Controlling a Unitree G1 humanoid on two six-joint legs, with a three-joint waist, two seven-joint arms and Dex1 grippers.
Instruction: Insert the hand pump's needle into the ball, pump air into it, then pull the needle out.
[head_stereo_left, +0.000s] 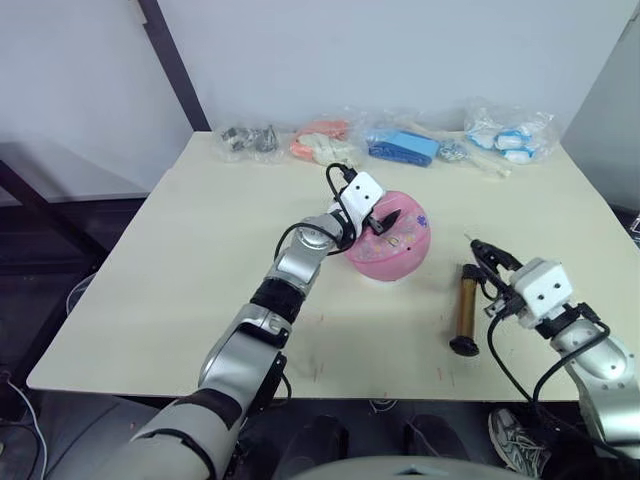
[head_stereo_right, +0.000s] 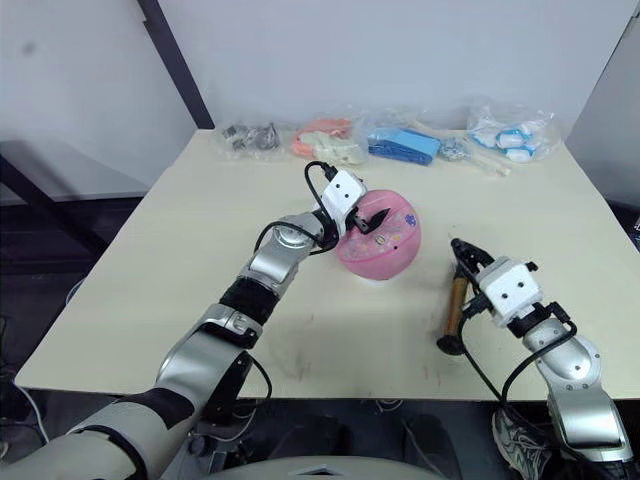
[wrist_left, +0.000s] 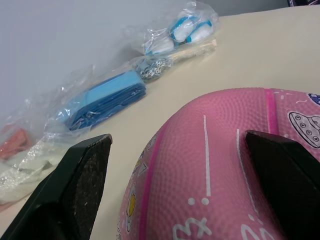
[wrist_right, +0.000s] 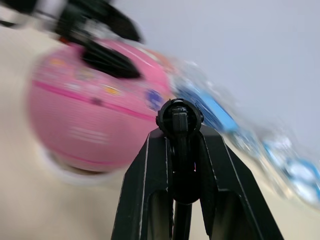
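The pink ball (head_stereo_left: 395, 245) sits mid-table on a small white ring (head_stereo_left: 372, 274). My left gripper (head_stereo_left: 385, 218) rests on its top, open, one black finger (wrist_left: 75, 185) on each side of the ball's curve (wrist_left: 210, 170). To the right, the gold-bronze hand pump (head_stereo_left: 465, 303) lies on the table, handle toward the front edge. Just behind the pump's far end, to the right of the ball, my right gripper (head_stereo_left: 487, 256) is shut on the black fitting (wrist_right: 179, 119) at the end of the pump's hose. The needle is just visible, sticking out of the fitting.
Several clear plastic bags line the table's far edge: metal parts (head_stereo_left: 248, 140), orange and white items (head_stereo_left: 322, 143), a blue item (head_stereo_left: 402, 148), blue-and-white pieces (head_stereo_left: 510, 138). A dark bar (head_stereo_left: 175, 70) leans against the wall behind.
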